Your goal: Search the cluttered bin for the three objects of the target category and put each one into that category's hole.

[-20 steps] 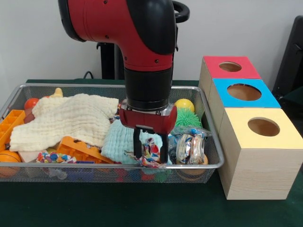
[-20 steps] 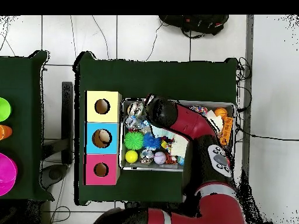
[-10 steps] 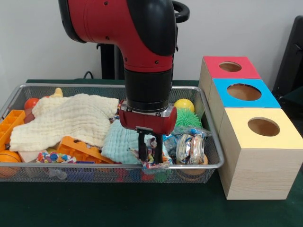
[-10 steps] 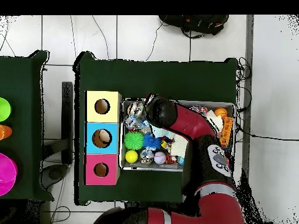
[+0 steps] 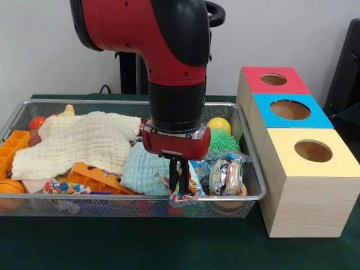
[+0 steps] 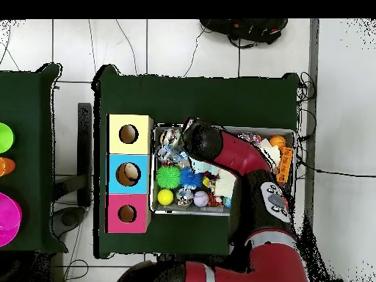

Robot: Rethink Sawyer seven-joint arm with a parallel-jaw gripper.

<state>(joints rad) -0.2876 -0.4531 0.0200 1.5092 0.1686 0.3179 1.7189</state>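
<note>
Dark green desk (image 5: 112, 247), plain pale wall behind; wire-mesh bin (image 5: 247, 194) sits left of three wooden boxes.

Left to right in the front view: orange plastic block tray (image 5: 12, 147) at the bin's left end with an orange ball (image 5: 10, 188) near it, cream muslin cloth (image 5: 79, 140) draped over most of the left half, another orange brick (image 5: 95, 177) under its near edge, then a pale blue cloth (image 5: 143, 169) just left of centre.

Centre: claw (image 5: 179, 179) is down in the bin with its fingers pinched nearly together on a colourful crinkly wrapper packet (image 5: 183, 191), at the near rim. Looks like the grasp step of the first pick; no sign of lift yet.

Right of it: more foil-wrapped packets (image 5: 225, 175), touching or just beside the held one, so they may drag along. Yellow ball (image 5: 219, 125) and green spiky ball (image 5: 224, 140) lie farther back.

Far right: yellow-topped box (image 5: 306, 169) nearest, blue-topped box (image 5: 289, 112), red-topped box (image 5: 273, 80) farthest, each with a round hole. Can't tell which hole the packets belong to.

Next move, my read: lift straight up to clear the bin rim, check the packet holds, then carry right to the matching hole. Thin wrapper grip could slip.
</note>
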